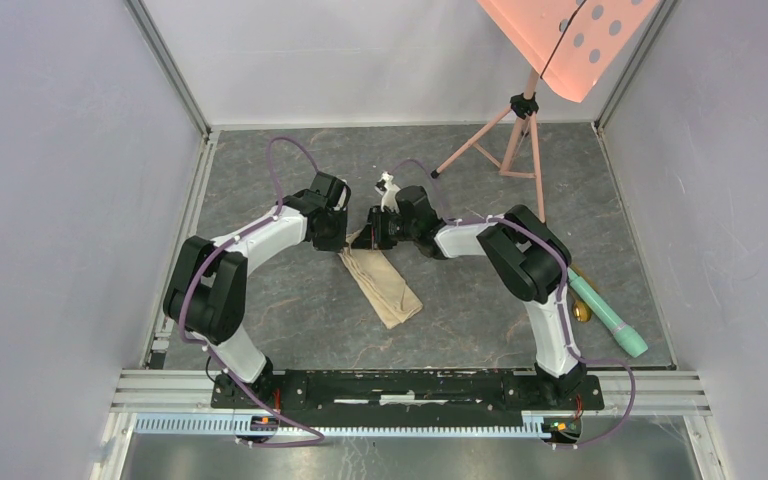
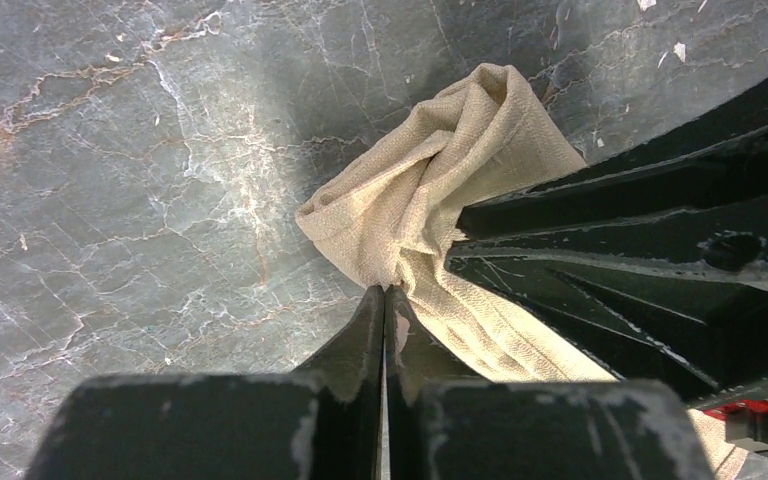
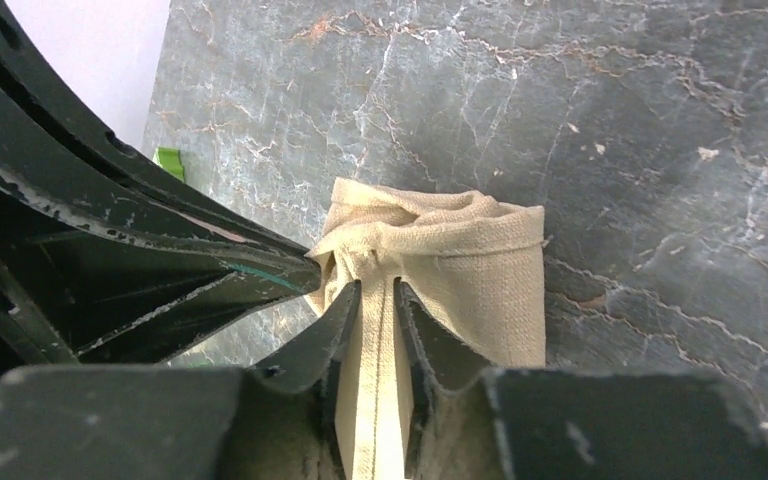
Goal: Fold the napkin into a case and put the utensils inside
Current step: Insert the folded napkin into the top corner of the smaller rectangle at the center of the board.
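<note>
The napkin (image 1: 385, 285) lies on the counter (image 1: 290, 310) as a long thin strip. Its long way runs from the far end, where both arms meet, back toward us and a bit to the right.

Both sets of fingers are at that far end. The left fingers (image 2: 360, 340) are pressed together and seem to pinch the edge of the cloth. The right fingers (image 3: 325, 335) stand a little apart, and a strip of cloth fills the gap, so we think they hold it too.

The gold utensils (image 1: 580, 312) lie far off to the right beside a green tube (image 1: 615, 325). The right arm is nearer to them, so we guess it must fetch them.

Only the top view shows the whole strip and the utensils. Only the wrist views show the bunched end between the fingers.
</note>
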